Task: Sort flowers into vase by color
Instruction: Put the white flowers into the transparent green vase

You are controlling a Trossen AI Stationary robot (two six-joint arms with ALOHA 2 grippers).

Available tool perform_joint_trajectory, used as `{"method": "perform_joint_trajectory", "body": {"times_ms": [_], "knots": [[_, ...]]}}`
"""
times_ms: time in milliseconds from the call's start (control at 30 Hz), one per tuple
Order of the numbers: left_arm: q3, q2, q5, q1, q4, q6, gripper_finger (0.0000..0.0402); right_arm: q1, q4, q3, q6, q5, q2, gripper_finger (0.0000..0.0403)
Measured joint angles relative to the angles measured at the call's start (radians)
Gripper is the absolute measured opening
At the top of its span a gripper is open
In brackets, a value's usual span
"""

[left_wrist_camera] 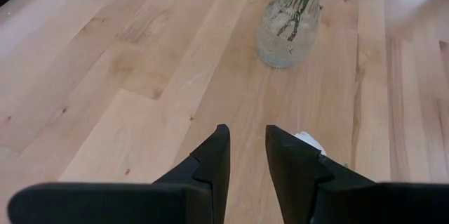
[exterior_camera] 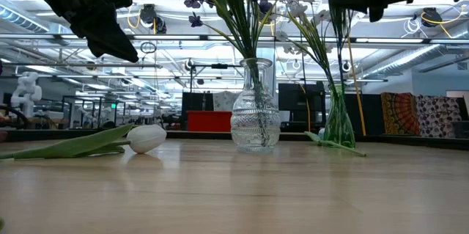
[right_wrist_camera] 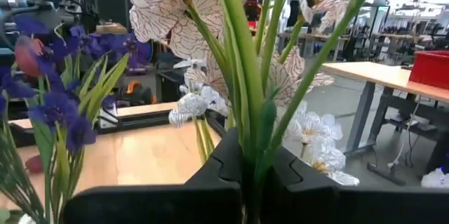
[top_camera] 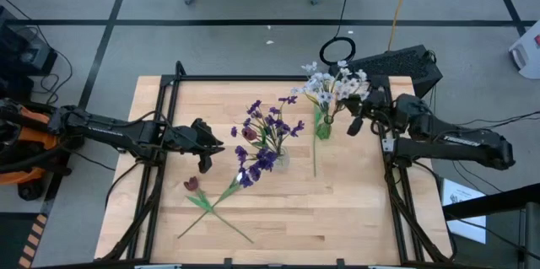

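Purple sprigs (top_camera: pixel 263 134) fill clear vase (exterior_camera: pixel 255 109) — right claw (right_wrist_camera: pixel 251 155) grasps white blossoms' stems (right_wrist_camera: pixel 242 69), left claw (left_wrist_camera: pixel 247 150) released.

Pale matt wooden table (top_camera: pixel 337 201), clear ribbed glass vase (exterior_camera: pixel 255 120), glossy green glass vase (exterior_camera: pixel 338 124), matt black plastic claws.

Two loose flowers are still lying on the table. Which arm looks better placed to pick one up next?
Probably the left. Its gripper hangs open and empty just above the loose tulips, while the right gripper is shut on pale flower stems at the green vase.
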Motion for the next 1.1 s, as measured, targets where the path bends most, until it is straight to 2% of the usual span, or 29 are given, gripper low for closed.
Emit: {"method": "perform_joint_trajectory", "body": {"times_ms": [267, 800, 1100], "knots": [[0.0, 0.0, 0.0, 0.0, 0.0, 0.0, 0.0097, 0.0, 0.126, 0.001, -0.031, 0.001, -0.011, 0.0004], [0.0, 0.0, 0.0, 0.0, 0.001, -0.002, 0.0097, 0.0, 0.114, 0.001, -0.046, 0.011, -0.078, 0.0004], [0.0, 0.0, 0.0, 0.0, 0.005, -0.001, 0.0097, 0.0, 0.058, 0.001, -0.063, 0.012, -0.061, 0.0004]]}}
